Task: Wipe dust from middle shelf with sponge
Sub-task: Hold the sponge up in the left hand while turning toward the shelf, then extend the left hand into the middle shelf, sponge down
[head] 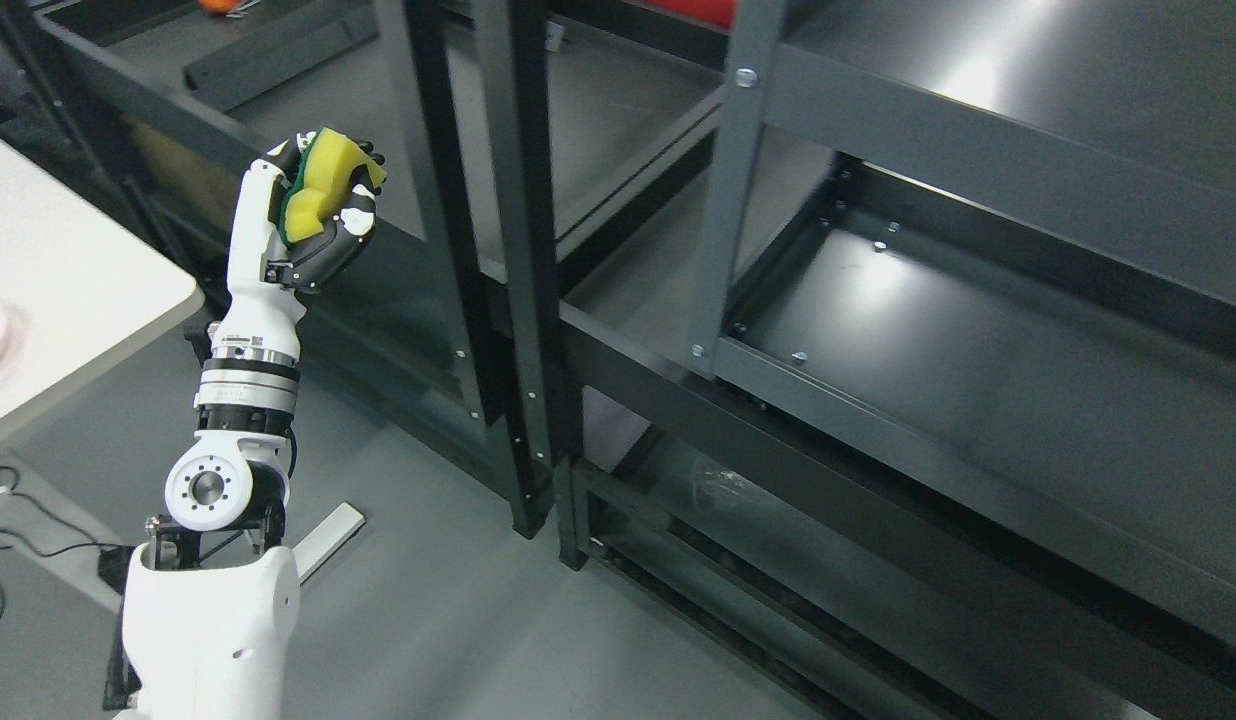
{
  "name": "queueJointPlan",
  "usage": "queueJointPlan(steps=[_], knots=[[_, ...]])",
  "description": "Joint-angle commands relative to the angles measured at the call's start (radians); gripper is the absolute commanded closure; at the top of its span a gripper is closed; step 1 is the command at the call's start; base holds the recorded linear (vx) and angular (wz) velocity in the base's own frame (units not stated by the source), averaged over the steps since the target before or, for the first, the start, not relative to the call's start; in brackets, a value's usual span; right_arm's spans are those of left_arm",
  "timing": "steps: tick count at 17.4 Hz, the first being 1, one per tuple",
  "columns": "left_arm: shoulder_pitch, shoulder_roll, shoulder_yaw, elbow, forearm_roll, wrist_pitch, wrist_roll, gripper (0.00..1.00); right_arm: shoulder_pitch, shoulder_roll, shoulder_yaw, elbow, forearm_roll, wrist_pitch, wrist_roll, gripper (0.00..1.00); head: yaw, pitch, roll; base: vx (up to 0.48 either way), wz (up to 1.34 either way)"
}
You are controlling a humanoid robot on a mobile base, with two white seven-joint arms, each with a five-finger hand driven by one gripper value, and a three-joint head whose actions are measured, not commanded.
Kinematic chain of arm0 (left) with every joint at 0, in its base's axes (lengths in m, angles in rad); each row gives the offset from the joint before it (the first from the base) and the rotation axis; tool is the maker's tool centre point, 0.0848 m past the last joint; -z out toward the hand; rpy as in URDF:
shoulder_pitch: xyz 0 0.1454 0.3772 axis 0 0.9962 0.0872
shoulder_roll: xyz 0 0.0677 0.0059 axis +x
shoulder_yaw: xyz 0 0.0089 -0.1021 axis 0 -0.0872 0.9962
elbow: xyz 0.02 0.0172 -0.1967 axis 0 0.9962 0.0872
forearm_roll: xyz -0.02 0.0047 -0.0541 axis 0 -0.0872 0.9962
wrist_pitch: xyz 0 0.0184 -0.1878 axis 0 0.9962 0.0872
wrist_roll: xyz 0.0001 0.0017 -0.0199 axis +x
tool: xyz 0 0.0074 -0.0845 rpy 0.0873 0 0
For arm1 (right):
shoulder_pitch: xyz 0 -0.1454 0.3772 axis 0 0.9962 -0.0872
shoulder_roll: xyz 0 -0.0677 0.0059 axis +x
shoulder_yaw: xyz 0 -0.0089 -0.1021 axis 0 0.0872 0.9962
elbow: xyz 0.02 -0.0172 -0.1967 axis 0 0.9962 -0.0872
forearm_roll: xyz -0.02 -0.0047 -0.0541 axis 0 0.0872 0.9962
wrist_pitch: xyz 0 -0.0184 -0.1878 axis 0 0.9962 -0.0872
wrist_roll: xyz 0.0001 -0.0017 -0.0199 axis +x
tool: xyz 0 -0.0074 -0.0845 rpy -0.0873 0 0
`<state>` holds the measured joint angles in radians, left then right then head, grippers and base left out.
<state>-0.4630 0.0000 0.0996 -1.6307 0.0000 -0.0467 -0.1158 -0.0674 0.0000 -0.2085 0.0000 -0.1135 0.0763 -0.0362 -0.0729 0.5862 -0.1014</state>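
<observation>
Your left hand point(318, 215) has its fingers curled tight around the sponge point(323, 190) — yellow, with a green backing — and it is raised in open air, well left of the shelf unit and touching nothing. So you are at the carry step; no wiping has begun. The middle shelf point(978, 340) lies far to the right — next you likely need to swing across and set the sponge flat on it.
</observation>
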Motion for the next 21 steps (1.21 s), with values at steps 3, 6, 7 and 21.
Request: queueJointPlan(steps=[3, 6, 7, 21], knots=[[0.023, 0.017, -0.070, -0.003, 0.031, -0.007, -0.015, 1.00, 0.000, -0.017, 0.000, -0.017, 0.000, 0.000, -0.001, 0.00, 0.0000, 0.000, 0.000, -0.123, -0.62], [0.041, 0.017, -0.263, -0.006, 0.028, -0.034, -0.085, 1.00, 0.000, -0.017, 0.000, -0.017, 0.000, 0.000, -0.001, 0.00, 0.0000, 0.000, 0.000, -0.078, -0.48], [0.038, 0.017, -0.320, -0.008, 0.026, -0.038, -0.091, 1.00, 0.000, -0.017, 0.000, -0.017, 0.000, 0.000, -0.001, 0.00, 0.0000, 0.000, 0.000, -0.070, -0.42], [-0.305, 0.017, -0.975, -0.001, -0.193, -0.102, -0.151, 0.99, -0.002, -0.017, 0.001, -0.017, 0.000, 0.000, -0.001, 0.00, 0.0000, 0.000, 0.000, -0.054, -0.35]])
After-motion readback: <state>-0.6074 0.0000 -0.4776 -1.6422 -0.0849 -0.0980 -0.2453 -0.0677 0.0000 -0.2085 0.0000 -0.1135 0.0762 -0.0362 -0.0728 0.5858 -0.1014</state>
